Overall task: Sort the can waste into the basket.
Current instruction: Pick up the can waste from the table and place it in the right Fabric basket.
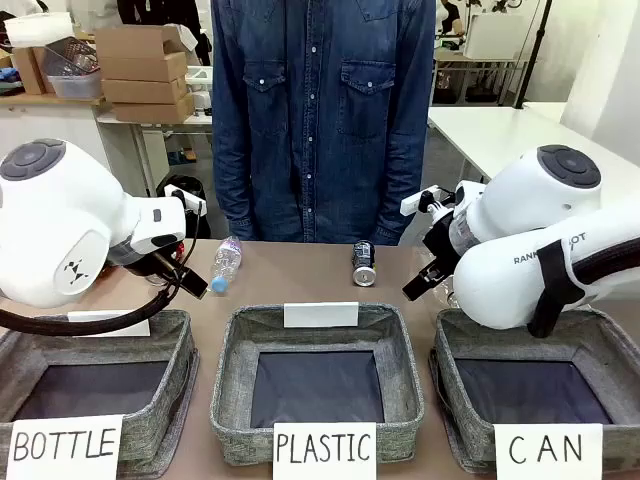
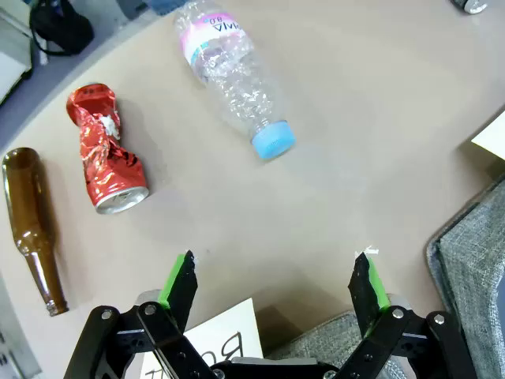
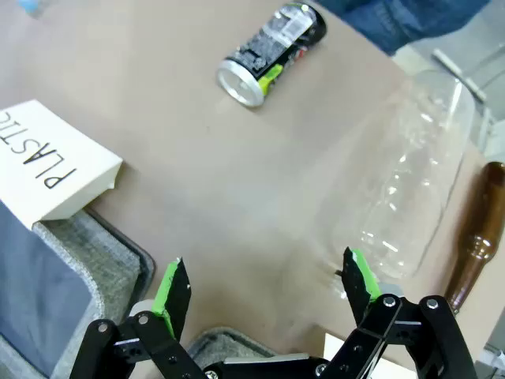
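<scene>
Pre-grasp step, nothing picked yet. Left hand (image 2: 272,284) spread wide, empty, hovering over surface just past far rim of BOTTLE basket (image 1: 185,330). Right hand (image 3: 264,292) likewise spread, empty, above far rim of CAN basket (image 1: 440,330).

Red can (image 2: 106,154), crushed, lying on surface toward far-left edge, between brown bottle (image 2: 31,225) and clear plastic bottle w/ blue cap (image 2: 237,75); apart from both. Black can (image 1: 364,263) on its side near far edge, mid-surface, beyond PLASTIC basket (image 1: 225,340); in right wrist view black can (image 3: 272,51) ahead of fingers, w/ clear bottle (image 3: 402,189) and another brown bottle (image 3: 473,229) nearer.

Next move, prob.: pick one can, line fingers across its body, lower, close. Red can dented, so uneven grip likely; black one could roll.

Baskets: all three look empty, dark bottoms bare where visible. CAN basket partly hidden by right arm.
</scene>
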